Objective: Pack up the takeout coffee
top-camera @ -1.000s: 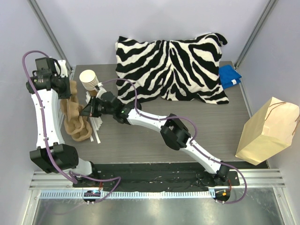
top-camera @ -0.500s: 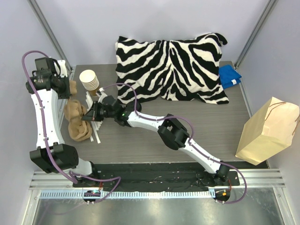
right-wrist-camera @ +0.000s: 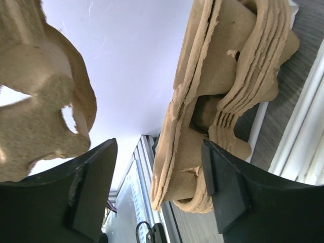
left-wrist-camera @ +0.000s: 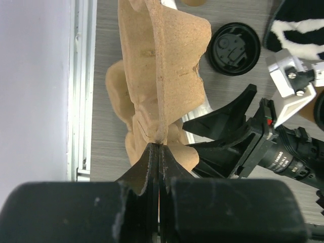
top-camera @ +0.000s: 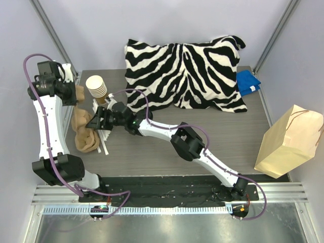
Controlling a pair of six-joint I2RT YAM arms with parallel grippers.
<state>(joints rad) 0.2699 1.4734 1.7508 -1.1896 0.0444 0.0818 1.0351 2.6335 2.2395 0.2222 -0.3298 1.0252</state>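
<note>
My left gripper [left-wrist-camera: 159,145] is shut on the edge of one brown pulp cup carrier [left-wrist-camera: 167,66] and holds it raised at the table's left edge [top-camera: 77,94]. Below it, a stack of the same carriers [top-camera: 84,135] lies on the table. My right gripper [top-camera: 95,123] stands open at that stack. In the right wrist view its jaws [right-wrist-camera: 157,147] straddle the stack's rim [right-wrist-camera: 228,96], and the raised carrier [right-wrist-camera: 40,96] hangs to the left. The takeout coffee is hidden in these views.
A stack of unlidded white cups [top-camera: 96,86] stands behind the right gripper. A loose black lid [left-wrist-camera: 234,49] lies on the table nearby. White strips [top-camera: 105,139] lie beside the carriers. Further off are a zebra pillow [top-camera: 187,73], a blue cloth [top-camera: 248,82] and a paper bag [top-camera: 291,140].
My right gripper was shut at the carrier stack and has now opened. The left gripper has kept its grip, and its carrier now hangs apart from the stack.
</note>
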